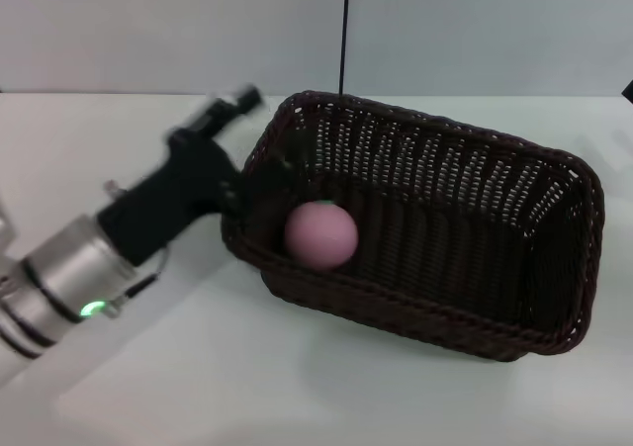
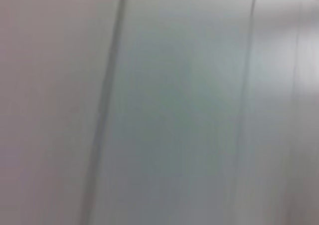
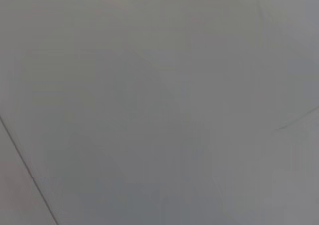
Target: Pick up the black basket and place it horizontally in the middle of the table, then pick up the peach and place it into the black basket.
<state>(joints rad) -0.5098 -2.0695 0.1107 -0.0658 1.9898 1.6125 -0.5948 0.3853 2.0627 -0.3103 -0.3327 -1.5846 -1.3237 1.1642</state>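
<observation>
One arm is all I can see working: the left arm reaches in from the near left, its silver wrist with a small green light leading to a dark body that ends at the left end of the black basket (image 1: 435, 228). The left gripper (image 1: 265, 184) sits right at that short end wall, dark against dark wicker, and its fingers are spread but lost against the weave, so I cannot tell whether they touch anything. The basket lies on the white table (image 1: 148, 387), roughly in the middle, long side running left to right but skewed a little, its right end nearer me. The peach (image 1: 320, 234) rests on the basket floor at the left end, just beside the gripper; whether the two touch is hard to make out. A thin black cord rises behind the basket's far rim. Both wrist views give only pale, featureless surfaces with faint lines, and the right arm shows nowhere.
</observation>
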